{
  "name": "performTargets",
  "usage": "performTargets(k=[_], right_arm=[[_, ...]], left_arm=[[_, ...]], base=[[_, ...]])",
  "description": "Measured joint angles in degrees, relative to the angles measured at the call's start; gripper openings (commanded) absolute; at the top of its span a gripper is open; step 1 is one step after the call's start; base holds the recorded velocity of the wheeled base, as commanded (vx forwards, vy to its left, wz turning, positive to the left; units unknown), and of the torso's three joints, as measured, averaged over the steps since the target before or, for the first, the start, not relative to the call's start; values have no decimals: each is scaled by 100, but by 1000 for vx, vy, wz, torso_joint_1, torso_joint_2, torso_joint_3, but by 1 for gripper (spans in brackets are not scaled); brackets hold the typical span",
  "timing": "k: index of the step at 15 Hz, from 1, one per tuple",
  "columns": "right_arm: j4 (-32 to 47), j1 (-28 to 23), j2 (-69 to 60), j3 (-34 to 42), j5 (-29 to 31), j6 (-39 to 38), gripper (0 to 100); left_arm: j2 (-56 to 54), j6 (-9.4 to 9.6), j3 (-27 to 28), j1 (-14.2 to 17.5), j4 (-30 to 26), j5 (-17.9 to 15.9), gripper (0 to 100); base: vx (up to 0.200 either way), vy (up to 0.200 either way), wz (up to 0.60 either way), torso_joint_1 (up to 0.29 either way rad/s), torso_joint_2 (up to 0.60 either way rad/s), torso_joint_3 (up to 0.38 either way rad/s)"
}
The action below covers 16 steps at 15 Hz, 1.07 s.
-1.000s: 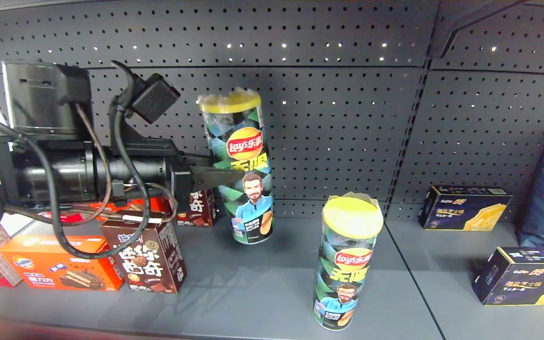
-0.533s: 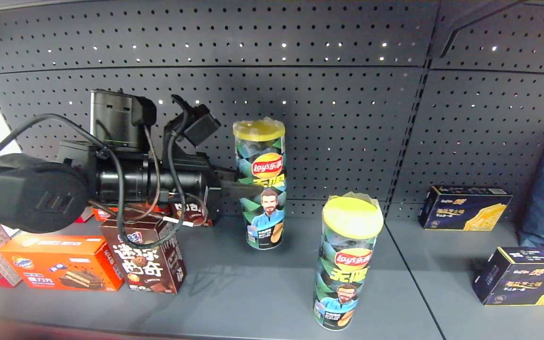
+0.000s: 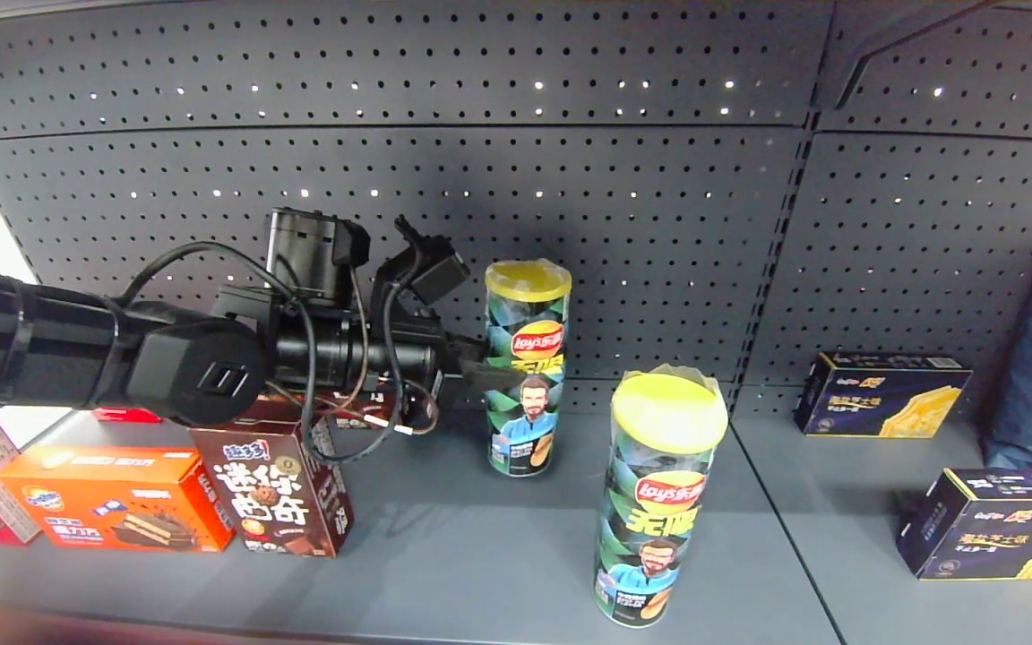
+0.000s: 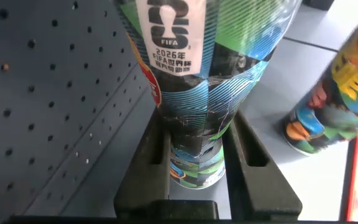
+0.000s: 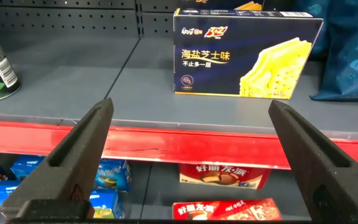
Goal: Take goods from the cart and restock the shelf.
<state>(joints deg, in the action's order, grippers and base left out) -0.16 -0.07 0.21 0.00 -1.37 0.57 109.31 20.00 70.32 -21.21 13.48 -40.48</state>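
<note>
Dim grey shelf [image 3: 480,555], bright glare far left, soft shadows

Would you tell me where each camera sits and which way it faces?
Head view: on the robot's head, looking down at the shelf; left arm shows, left tool gripping the rear chips can.
Left wrist view: on the left wrist, looking along that tool at the can and pegboard.
Right wrist view: on the right wrist, facing a navy biscuit box past the open right tool.
Head and left wrist views share the gripped can.
</note>
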Motion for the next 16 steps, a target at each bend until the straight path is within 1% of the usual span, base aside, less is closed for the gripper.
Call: performTargets(k=[2, 3, 5, 7, 12, 14, 16], right_arm=[[0, -4, 1, 0, -2, 0, 100], [0, -4, 1, 0, -2, 0, 100], [0, -4, 1, 0, -2, 0, 100], [0, 0, 1, 0, -2, 0, 100], [0, 0, 1, 0, -2, 0, 100], [0, 0, 4, 0, -2, -2, 100], [0, 0, 1, 0, -2, 0, 100]], left_arm=[[149, 0, 156, -94, 22, -2, 0], [221, -2, 204, -130, 118, -2, 0], [362, -9, 239, -210, 338, -2, 0], [551, -44, 258, -262, 696, -5, 0], [924, -68, 538, -321, 764, -5, 0], [1025, -200, 641, -317, 778, -2, 0], [1095, -224, 689, -307, 778, -2, 0]], base=[[0, 0, 0, 0, 0, 0], [0, 0, 0, 0, 0, 0], [0, 0, 0, 0, 0, 0], [0, 0, 0, 0, 0, 0], [0, 0, 0, 0, 0, 0], [0, 0, 0, 0, 0, 0], [0, 0, 0, 0, 0, 0]])
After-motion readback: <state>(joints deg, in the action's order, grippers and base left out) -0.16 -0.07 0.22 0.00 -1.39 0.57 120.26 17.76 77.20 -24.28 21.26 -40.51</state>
